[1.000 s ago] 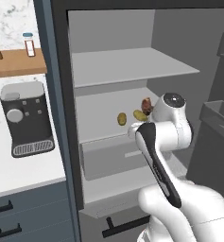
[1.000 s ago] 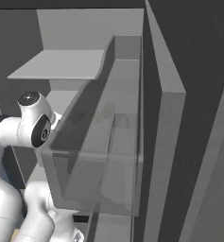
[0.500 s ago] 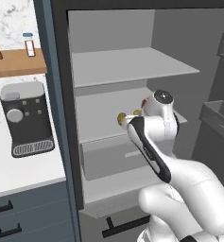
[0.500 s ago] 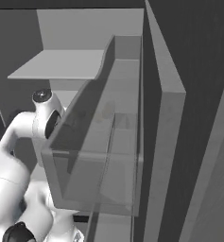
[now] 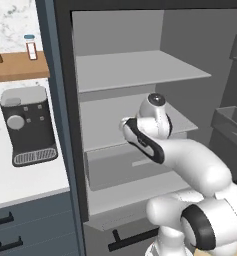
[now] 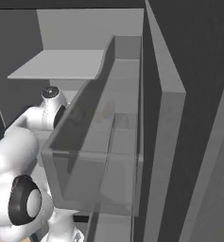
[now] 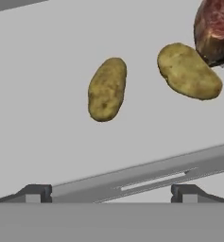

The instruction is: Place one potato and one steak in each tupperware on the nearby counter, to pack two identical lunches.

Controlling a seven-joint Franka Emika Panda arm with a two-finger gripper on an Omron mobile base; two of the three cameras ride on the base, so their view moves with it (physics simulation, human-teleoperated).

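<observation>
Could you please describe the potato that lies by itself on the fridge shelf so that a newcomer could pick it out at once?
Look in the open fridge, on the pale grey shelf ahead of the claw. Two potatoes lie there; the one meant lies apart, clear of everything, whereas the other potato sits against the red steak.

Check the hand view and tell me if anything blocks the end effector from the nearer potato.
Nothing visible does. The open end effector faces bare grey shelf up to the left potato. The second potato lies off to the right, touching the steak, clear of the approach.
</observation>
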